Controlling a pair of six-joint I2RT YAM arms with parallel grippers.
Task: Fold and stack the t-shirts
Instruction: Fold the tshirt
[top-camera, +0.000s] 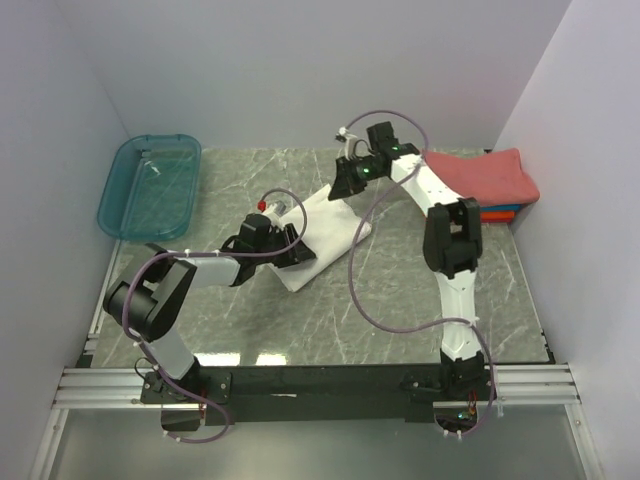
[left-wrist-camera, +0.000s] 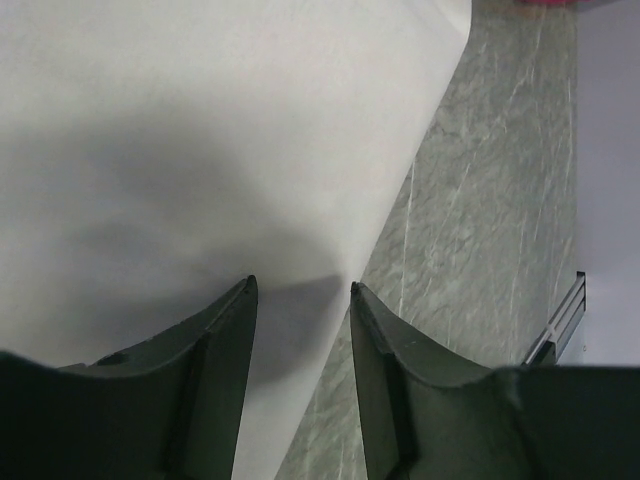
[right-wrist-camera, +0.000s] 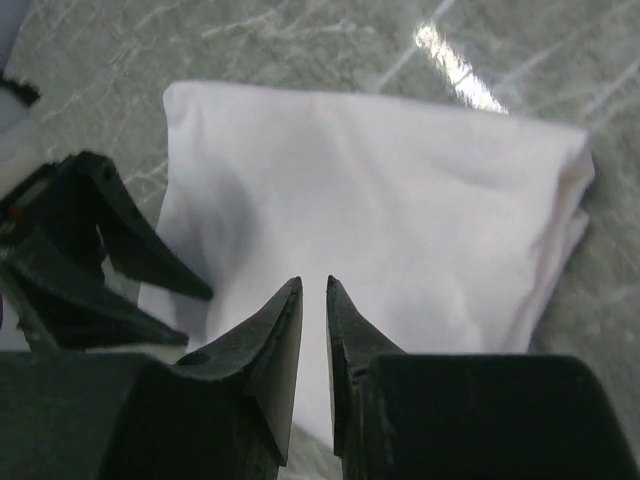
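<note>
A white t-shirt (top-camera: 328, 232) lies folded into a long rectangle at the middle of the table, no print showing. My left gripper (top-camera: 298, 256) is at its near-left end, and in the left wrist view (left-wrist-camera: 302, 285) the jaws stand apart over the shirt's (left-wrist-camera: 200, 150) right edge with nothing between them. My right gripper (top-camera: 347, 186) hangs over the far end. Its jaws (right-wrist-camera: 312, 281) are a narrow gap apart above the white shirt (right-wrist-camera: 400, 200), gripping nothing that I can see. Folded t-shirts, coral-red (top-camera: 485, 175) on top of orange and blue, are stacked at the back right.
A teal plastic bin (top-camera: 150, 185) stands at the back left. White walls close in the grey marbled table (top-camera: 420, 300) on three sides. The left gripper's black fingers (right-wrist-camera: 150, 262) show at the left of the right wrist view.
</note>
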